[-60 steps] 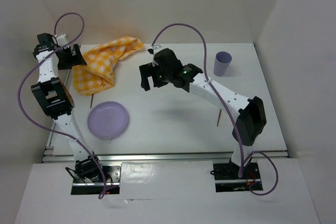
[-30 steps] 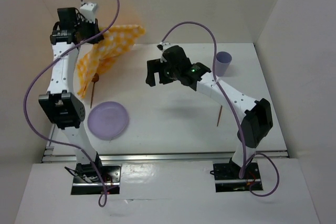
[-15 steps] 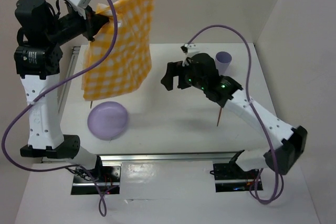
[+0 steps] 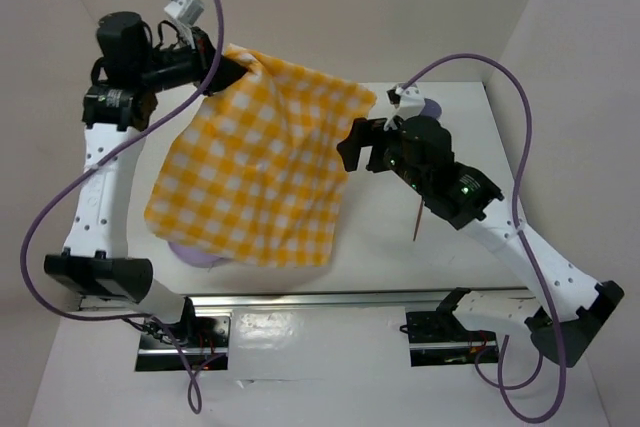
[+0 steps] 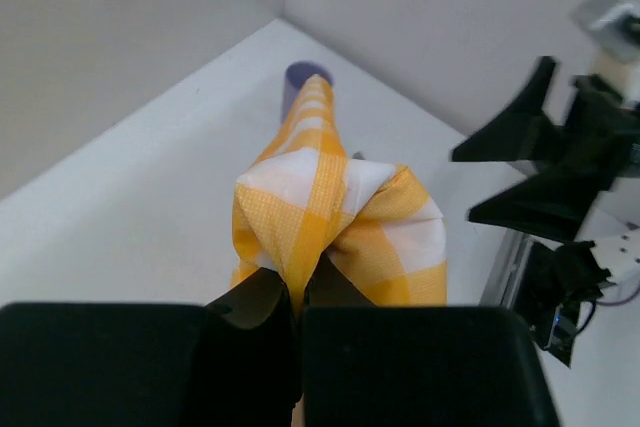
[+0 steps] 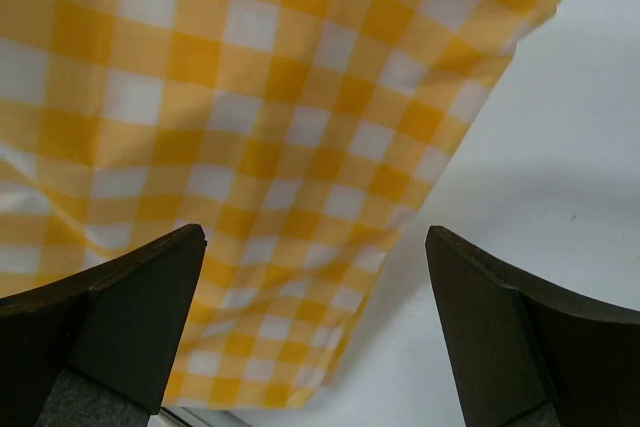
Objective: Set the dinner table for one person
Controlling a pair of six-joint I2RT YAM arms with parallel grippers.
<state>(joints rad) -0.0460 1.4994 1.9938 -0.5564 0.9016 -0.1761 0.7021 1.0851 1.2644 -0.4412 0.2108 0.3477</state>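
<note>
Yellow-and-white checked fabric cloth (image 4: 255,177), pinched by one bunched corner in the left gripper (image 4: 232,69), jaws closed tight on the fold. Hung spread out in the air above the left half of the large, plain white rectangular dinner table (image 4: 400,257), which lay flat beneath both arms. Covered most of a round lilac plate (image 4: 188,250), with only a sliver showing at the lower edge. Right gripper (image 4: 352,145) just beside the cloth's free upper corner, fingers wide apart and holding nothing. Thin wooden stick (image 4: 418,222) lying on bare tabletop below that arm.

Judged the table stiff, heavy and fixed, edged by a metal rail (image 4: 330,297) on the near side: nothing to lift, only a surface to lay things on. Judged the cloth light, soft and limp, likely to sag and fold on itself. Best taken at the second upper corner, so as to be stretched flat between two grips.

Compared with half a second earlier: swung lower and further right, opened out wider. Right gripper now closer to the fabric's edge. Two seconds earlier, lay crumpled at the table's far left
</note>
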